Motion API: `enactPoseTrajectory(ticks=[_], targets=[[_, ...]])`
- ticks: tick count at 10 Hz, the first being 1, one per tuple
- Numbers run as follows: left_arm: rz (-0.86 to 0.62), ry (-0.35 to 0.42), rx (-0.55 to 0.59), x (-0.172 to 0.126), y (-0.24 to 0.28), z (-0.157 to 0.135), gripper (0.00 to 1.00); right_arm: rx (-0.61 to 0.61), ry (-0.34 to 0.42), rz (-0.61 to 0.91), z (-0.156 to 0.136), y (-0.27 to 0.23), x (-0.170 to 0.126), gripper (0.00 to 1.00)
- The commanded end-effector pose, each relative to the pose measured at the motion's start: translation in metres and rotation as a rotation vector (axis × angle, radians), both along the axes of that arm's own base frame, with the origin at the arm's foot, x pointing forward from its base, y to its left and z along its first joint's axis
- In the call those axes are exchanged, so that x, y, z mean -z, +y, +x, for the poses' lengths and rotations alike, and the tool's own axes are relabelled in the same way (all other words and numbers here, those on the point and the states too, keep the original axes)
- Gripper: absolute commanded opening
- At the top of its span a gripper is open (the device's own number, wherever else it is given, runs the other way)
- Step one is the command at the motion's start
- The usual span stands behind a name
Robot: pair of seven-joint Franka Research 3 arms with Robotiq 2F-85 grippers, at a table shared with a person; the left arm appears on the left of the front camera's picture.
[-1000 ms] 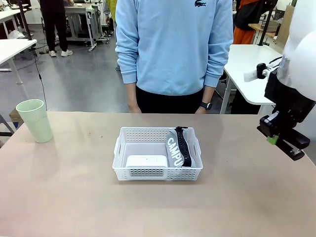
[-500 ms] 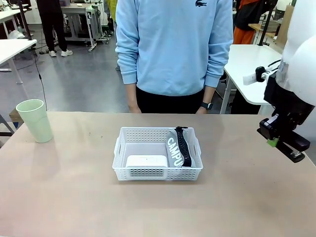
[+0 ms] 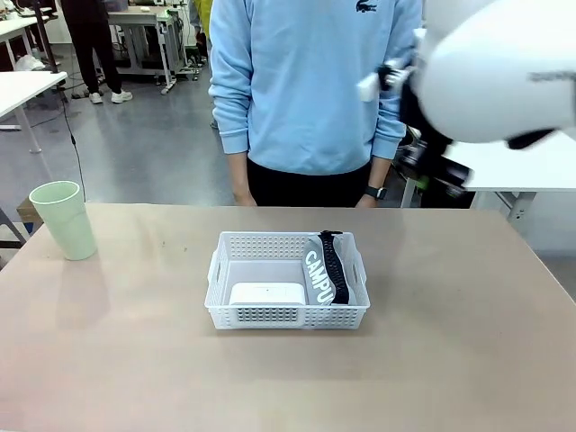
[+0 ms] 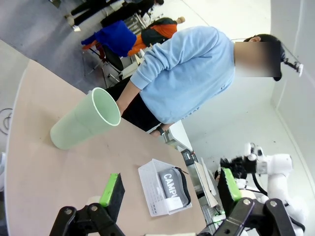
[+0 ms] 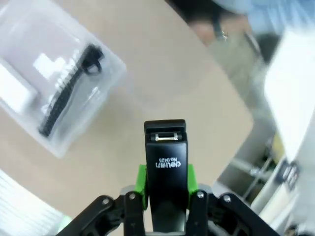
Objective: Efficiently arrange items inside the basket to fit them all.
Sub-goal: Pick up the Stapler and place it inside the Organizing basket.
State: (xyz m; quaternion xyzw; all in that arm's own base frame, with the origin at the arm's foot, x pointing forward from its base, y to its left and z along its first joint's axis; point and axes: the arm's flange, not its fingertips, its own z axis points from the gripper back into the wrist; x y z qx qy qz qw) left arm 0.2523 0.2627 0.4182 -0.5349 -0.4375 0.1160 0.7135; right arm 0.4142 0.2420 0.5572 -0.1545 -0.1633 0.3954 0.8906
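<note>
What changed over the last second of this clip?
The right arm swung up from low at the table's right edge toward the middle, its claw shut on the black stapler throughout. The basket, pouch, white box and cup stayed put.

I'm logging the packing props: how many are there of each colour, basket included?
White: 2, basket and box
Grey: 1, pouch
Black: 1, stapler
Pale green: 1, cup
Total: 5
</note>
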Motion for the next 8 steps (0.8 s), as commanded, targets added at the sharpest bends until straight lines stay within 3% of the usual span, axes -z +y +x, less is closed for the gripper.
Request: enactPoseTrajectory(ticks=[1,3,5,7,8], targets=[[0.009,-0.023,0.005,-0.001,-0.001,-0.003,1.0,-0.282,-0.012,0.023,0.034,0.055,-0.001,0.37],[0.009,-0.023,0.005,-0.001,-0.001,-0.003,1.0,-0.565,0.022,0.037,0.031,0.127,0.003,0.37],[0.009,-0.023,0.005,-0.001,-0.001,-0.003,1.0,-0.863,0.194,0.014,0.012,0.18,0.029,0.37],[0.009,-0.023,0.005,-0.001,-0.001,-0.003,1.0,-0.945,0.324,-0.041,0.0,0.199,0.053,0.37],[0.009,-0.023,0.005,-0.001,-0.001,-0.003,1.0,-0.91,0.355,-0.051,0.003,0.199,0.062,0.37]])
